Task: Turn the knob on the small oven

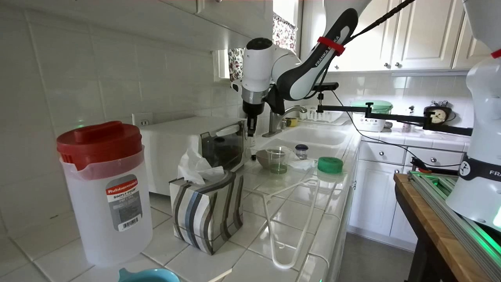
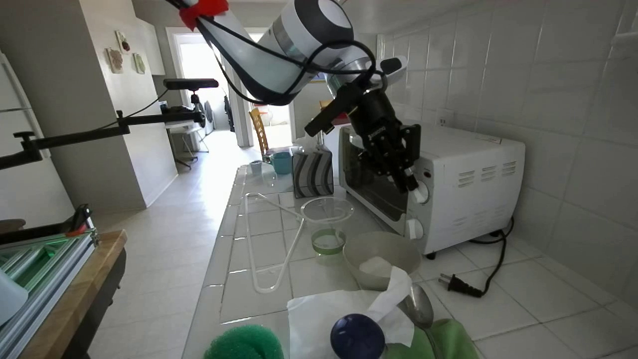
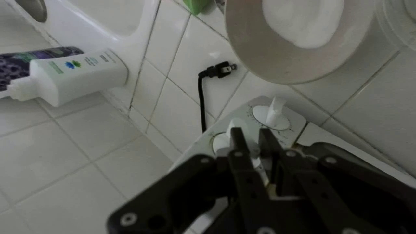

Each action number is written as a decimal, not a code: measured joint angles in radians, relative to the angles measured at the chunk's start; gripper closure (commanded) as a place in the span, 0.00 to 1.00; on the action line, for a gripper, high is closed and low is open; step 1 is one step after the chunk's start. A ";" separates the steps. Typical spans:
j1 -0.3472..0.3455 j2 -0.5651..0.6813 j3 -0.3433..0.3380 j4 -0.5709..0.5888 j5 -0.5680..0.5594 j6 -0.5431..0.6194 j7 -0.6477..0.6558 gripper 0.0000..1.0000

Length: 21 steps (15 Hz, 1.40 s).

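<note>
The small oven [image 1: 168, 143] is white with a dark glass door and stands against the tiled wall. In an exterior view its right end [image 2: 478, 184] carries an upper knob [image 2: 422, 192] and a lower knob [image 2: 414, 229] on the front. My gripper [image 2: 410, 184] reaches down to the upper knob; its tips also show in an exterior view [image 1: 251, 133]. In the wrist view the gripper [image 3: 250, 136] has its fingers a small gap apart, with that knob [image 3: 220, 141] between and behind them. Whether they press on it is unclear. The other knob [image 3: 275, 113] is untouched.
A bowl [image 2: 356, 254], a clear cup [image 2: 326, 219] and a white hanger [image 2: 249, 234] lie before the oven. A tissue box [image 1: 203, 219] and red-lidded jug [image 1: 113, 219] stand beside it. A loose plug [image 2: 463, 285] lies on the counter.
</note>
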<state>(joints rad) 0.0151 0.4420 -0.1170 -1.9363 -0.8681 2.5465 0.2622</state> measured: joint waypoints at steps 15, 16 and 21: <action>0.011 0.005 -0.001 0.013 -0.003 -0.028 0.004 0.96; 0.011 0.005 -0.001 0.012 -0.002 -0.028 0.006 0.96; 0.012 -0.001 0.001 0.010 -0.002 -0.011 0.023 0.58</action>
<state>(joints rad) 0.0267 0.4405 -0.1165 -1.9265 -0.8704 2.5351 0.2849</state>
